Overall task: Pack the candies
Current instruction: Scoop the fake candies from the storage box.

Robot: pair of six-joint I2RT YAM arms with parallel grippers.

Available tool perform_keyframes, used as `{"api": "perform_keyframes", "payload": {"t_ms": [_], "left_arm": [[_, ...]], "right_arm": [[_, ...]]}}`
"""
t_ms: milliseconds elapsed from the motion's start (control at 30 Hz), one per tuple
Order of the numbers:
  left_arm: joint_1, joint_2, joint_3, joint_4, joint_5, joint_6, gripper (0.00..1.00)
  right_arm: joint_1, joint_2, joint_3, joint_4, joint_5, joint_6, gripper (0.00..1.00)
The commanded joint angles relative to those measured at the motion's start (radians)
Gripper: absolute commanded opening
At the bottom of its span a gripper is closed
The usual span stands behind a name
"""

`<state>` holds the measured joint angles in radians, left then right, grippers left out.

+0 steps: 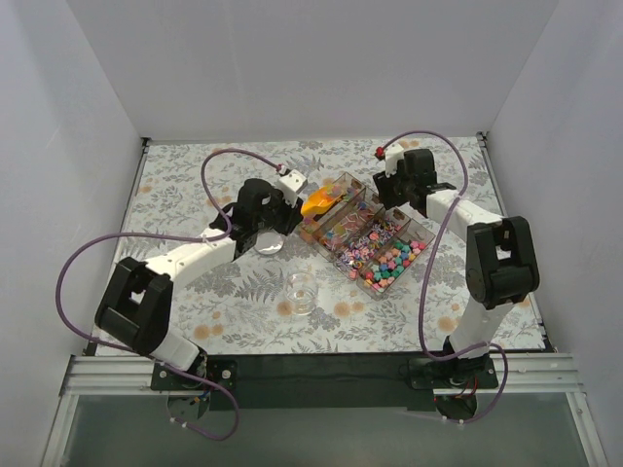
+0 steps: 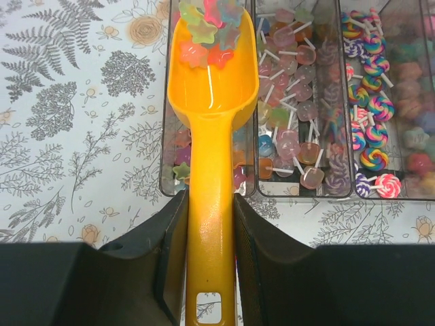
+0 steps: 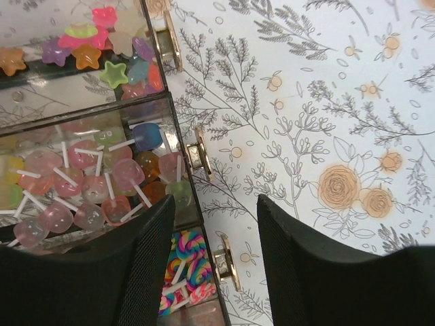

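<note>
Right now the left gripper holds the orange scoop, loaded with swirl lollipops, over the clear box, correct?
Only the load is wrong: the orange scoop carries star-shaped candies. The left gripper does hold it over the clear box, as the left wrist view shows.

We see a left arm [image 1: 185,258] and a right arm [image 1: 458,206] of white links and chunky black joints, each trailing a looping purple cable [image 1: 60,282]. The left gripper [image 2: 209,200] and right gripper [image 3: 216,204] end in broad matte-black fingers [image 3: 146,272].
</note>
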<state>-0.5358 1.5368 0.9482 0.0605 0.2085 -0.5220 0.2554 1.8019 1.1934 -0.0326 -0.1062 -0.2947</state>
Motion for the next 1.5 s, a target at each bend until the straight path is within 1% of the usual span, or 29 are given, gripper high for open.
{"api": "perform_keyframes", "payload": {"t_ms": [0, 67, 167, 233, 333, 467, 533, 600, 667, 800, 967, 1033, 1200, 1467], "left_arm": [[0.013, -0.096, -0.020, 0.065, 0.031, -0.004, 0.00], [0.017, -0.122, -0.028, 0.065, 0.035, -0.004, 0.00], [0.025, -0.153, -0.042, 0.050, 0.042, 0.004, 0.00], [0.028, -0.185, -0.049, 0.041, 0.046, 0.007, 0.00], [0.034, -0.230, -0.069, 0.024, 0.052, 0.014, 0.00], [0.040, -0.285, -0.088, -0.011, 0.054, 0.023, 0.00], [0.042, -0.314, -0.104, -0.033, 0.058, 0.025, 0.00], [0.043, -0.359, -0.120, -0.051, 0.060, 0.030, 0.00], [0.043, -0.403, -0.129, -0.088, 0.063, 0.030, 0.00], [0.045, -0.478, -0.160, -0.126, 0.062, 0.027, 0.00], [0.046, -0.550, -0.216, -0.139, 0.048, 0.016, 0.00], [0.046, -0.572, -0.230, -0.142, 0.035, 0.016, 0.00], [0.046, -0.596, -0.249, -0.134, 0.011, 0.025, 0.00], [0.046, -0.619, -0.275, -0.100, -0.001, 0.019, 0.00]], "right_arm": [[-0.002, -0.094, -0.005, -0.001, 0.014, 0.043, 0.59], [-0.002, -0.113, -0.003, -0.030, 0.014, 0.069, 0.59], [0.008, -0.162, -0.009, -0.062, 0.002, 0.158, 0.59], [0.036, -0.208, -0.031, -0.098, 0.017, 0.228, 0.58], [0.080, -0.277, -0.057, -0.147, 0.034, 0.285, 0.57], [0.116, -0.344, -0.101, -0.233, 0.008, 0.388, 0.57], [0.149, -0.390, -0.124, -0.263, -0.042, 0.413, 0.56], [0.209, -0.430, -0.158, -0.286, -0.064, 0.453, 0.55], [0.276, -0.447, -0.172, -0.309, -0.067, 0.489, 0.55], [0.373, -0.481, -0.210, -0.322, -0.061, 0.632, 0.54], [0.494, -0.483, -0.204, -0.325, -0.010, 0.732, 0.52], [0.515, -0.474, -0.196, -0.326, 0.006, 0.761, 0.52], [0.582, -0.444, -0.172, -0.325, 0.046, 0.799, 0.50], [0.666, -0.354, -0.120, -0.326, 0.054, 0.818, 0.50]]}}
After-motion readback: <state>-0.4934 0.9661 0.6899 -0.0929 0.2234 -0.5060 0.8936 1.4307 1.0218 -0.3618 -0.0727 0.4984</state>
